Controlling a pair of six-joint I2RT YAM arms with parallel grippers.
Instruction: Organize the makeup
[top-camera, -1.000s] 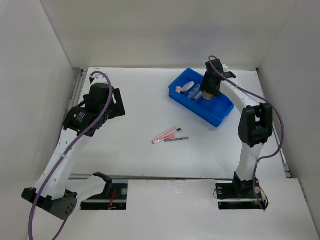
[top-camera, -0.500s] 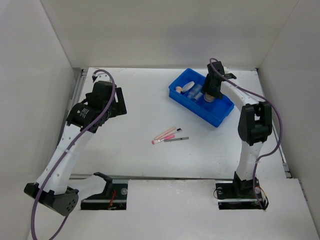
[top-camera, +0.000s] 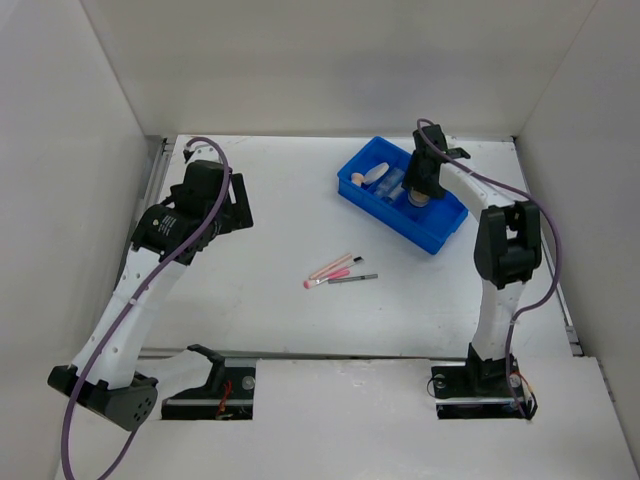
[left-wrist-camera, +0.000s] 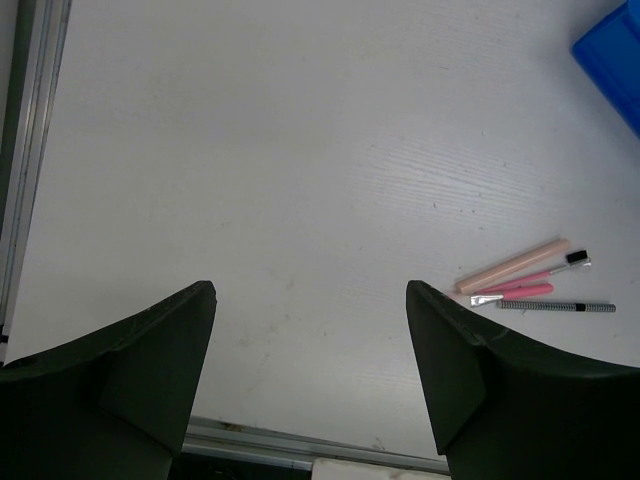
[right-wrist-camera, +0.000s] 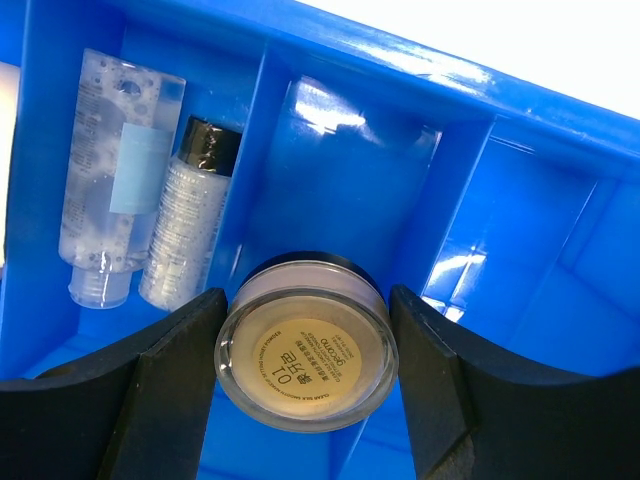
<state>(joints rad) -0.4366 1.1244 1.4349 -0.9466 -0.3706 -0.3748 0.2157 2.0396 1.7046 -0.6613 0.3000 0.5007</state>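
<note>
**Top external.** The right arm (top-camera: 497, 250) reaches into the blue divided bin (top-camera: 385, 220) near the far right corner of the tabletop (top-camera: 260, 300). The pink stick (top-camera: 327, 278) and thin dark pencil (top-camera: 355, 278) lie loose at mid-tabletop.

**Left wrist.** The left fingers (left-wrist-camera: 130, 370) are spread wide and hold nothing.

**Right wrist.** The right fingers (right-wrist-camera: 160, 400) clamp the small round compact (right-wrist-camera: 305, 355) over a middle compartment, beside two clear vials (right-wrist-camera: 115, 170). The step in hand appears to be depositing the compact. The next move calls for lowering it and letting go.

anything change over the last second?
Left gripper, open, shifted slightly toward the table's middle. Right gripper, clamped on the round jar, eased a little lower into the blue bin. Sticks on the table and bottles unmoved.
</note>
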